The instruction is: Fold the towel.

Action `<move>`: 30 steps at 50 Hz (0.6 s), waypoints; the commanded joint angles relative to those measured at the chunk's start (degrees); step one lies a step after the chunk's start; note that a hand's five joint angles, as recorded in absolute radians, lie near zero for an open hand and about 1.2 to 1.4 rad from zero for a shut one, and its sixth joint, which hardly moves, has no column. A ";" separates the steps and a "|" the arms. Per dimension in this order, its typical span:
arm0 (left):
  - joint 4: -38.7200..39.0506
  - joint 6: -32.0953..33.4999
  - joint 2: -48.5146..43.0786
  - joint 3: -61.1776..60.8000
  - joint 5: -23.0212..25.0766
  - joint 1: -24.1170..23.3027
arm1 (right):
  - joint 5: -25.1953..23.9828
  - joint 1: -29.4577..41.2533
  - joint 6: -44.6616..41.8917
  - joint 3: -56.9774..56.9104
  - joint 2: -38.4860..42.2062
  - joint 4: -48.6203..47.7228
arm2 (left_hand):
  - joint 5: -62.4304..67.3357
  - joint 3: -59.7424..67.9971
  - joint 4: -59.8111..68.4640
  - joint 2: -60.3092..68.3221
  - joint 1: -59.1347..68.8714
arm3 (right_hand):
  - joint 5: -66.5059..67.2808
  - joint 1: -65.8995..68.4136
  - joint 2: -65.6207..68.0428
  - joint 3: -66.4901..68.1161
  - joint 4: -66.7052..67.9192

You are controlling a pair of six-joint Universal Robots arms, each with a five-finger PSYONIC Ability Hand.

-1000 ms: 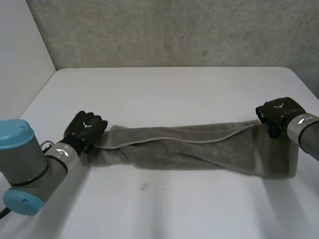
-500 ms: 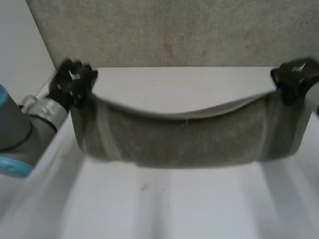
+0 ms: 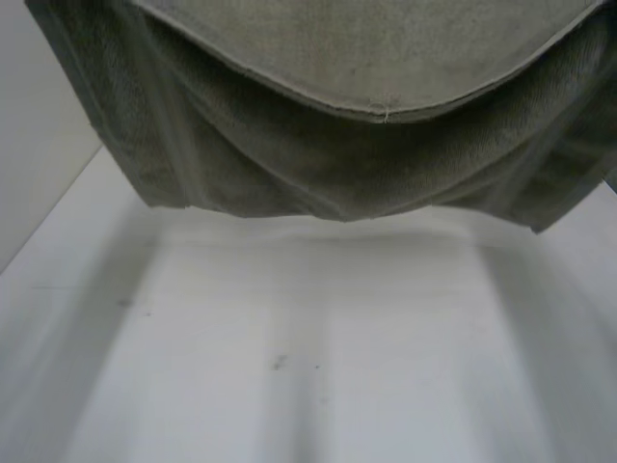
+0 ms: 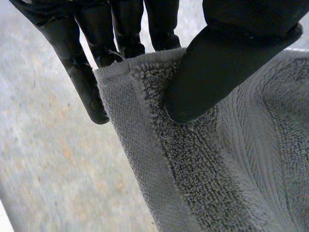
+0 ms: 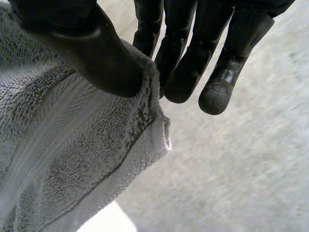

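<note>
Fingers point(image 4: 91, 72) of the left hand point(image 4: 227, 58) reach straight down behind one corner of the towel point(image 4: 207, 183), and the thumb presses the terry loops against them, so the corner is pinched. One finger runs just beside the towel's flat hem, and grey wall point(image 4: 48, 169) lies beyond it.

The right hand point(image 5: 87, 53) holds the other end the same way. Its thumb lies across the pile near the corner and clamps the cloth onto the fingers point(image 5: 193, 63) behind it. The outermost finger sticks out past the corner, clear of the cloth. The hemmed tip of that corner juts free just under the thumb.

In the head view the towel hangs wide across the top, close to the camera and raised over the table point(image 3: 337, 386). Its pale hem sags in a shallow curve at the middle, with darker folds of cloth draping below it. The lower edge hangs above the white top, apart from it. A small dark speck point(image 3: 280, 363) marks the table beneath.
</note>
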 commanded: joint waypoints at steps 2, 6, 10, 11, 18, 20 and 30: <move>-5.45 0.56 -13.06 0.87 -0.39 0.61 | -0.88 0.39 -2.86 0.64 10.58 3.68 | 10.83 10.31 10.24 10.23 11.53 | 3.01 2.80 3.51 3.43 3.05; -5.45 0.74 -19.15 2.01 -1.44 0.08 | -1.05 1.01 -2.87 1.00 15.35 3.33 | 10.83 10.31 10.24 10.23 11.53 | 3.01 2.80 3.51 3.43 3.05; -5.28 0.65 -28.96 7.26 -2.85 -0.27 | -0.70 3.99 -2.78 -1.97 23.93 0.97 | 10.83 10.31 10.24 10.23 11.53 | 3.01 2.80 3.51 3.43 3.05; -5.28 0.65 -28.99 7.28 -2.85 -0.27 | 0.08 5.30 -2.60 -4.16 26.83 -1.30 | 10.83 10.31 10.24 10.23 11.53 | 3.01 2.80 3.51 3.43 3.05; 4.01 0.12 -42.33 28.06 -3.38 -1.59 | 7.80 9.18 -2.43 -18.47 37.38 -15.79 | 10.83 10.31 10.24 10.23 11.53 | 3.01 2.80 3.51 3.43 3.05; 7.34 -0.23 -43.48 33.07 -3.64 -1.85 | 9.23 9.71 -2.08 -22.29 39.08 -20.49 | 10.83 10.31 10.24 10.23 11.53 | 3.01 2.80 3.51 3.43 3.05; 27.86 -9.99 -40.33 40.95 -8.04 -3.35 | 9.94 11.20 4.77 -26.26 34.60 -41.06 | 10.83 10.31 10.24 10.23 11.53 | 3.01 2.80 3.51 3.43 3.05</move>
